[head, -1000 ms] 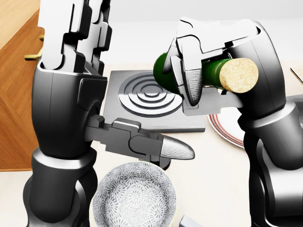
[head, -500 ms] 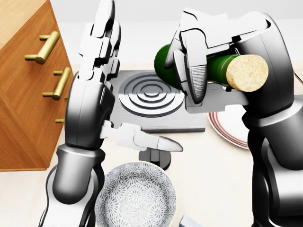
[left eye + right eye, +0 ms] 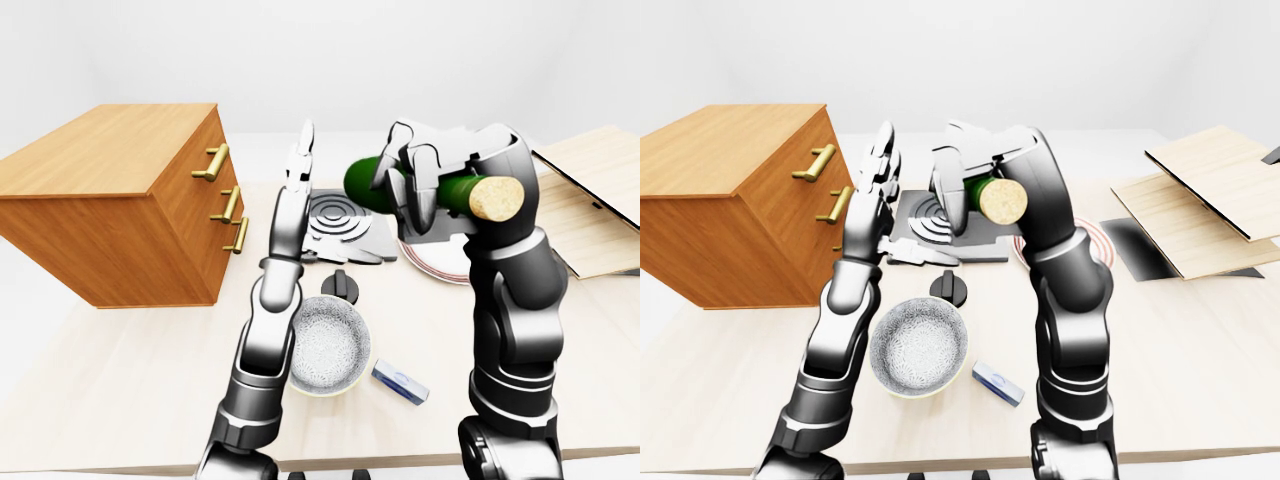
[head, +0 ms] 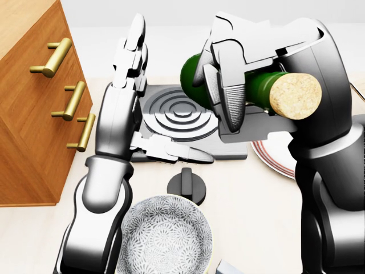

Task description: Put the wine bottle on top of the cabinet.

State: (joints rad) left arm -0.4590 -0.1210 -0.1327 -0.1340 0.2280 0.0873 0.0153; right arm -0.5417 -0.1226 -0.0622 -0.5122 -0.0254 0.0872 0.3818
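Observation:
The green wine bottle (image 4: 193, 75) with a cork end (image 4: 295, 96) lies sideways in my right hand (image 4: 228, 85), whose fingers close round its body, held in the air above the grey hob plate. The wooden cabinet (image 3: 120, 205) with brass drawer handles stands at the left of the left-eye view; its flat top (image 3: 110, 150) is bare. My left hand (image 4: 162, 97) is open, with fingers (image 4: 132, 51) pointing up and the thumb out to the right, between the cabinet and the bottle and just left of the bottle.
On the table are a grey hob plate with rings (image 4: 177, 114), a black knob (image 4: 186, 184), a patterned bowl (image 4: 165, 237), a red-rimmed plate (image 4: 274, 154), a small blue box (image 3: 400, 382) and wooden boards (image 3: 590, 200) at the right.
My left arm has swung away from the camera and to the right, uncovering the cabinet's drawers. The right hand has shifted slightly left with the bottle.

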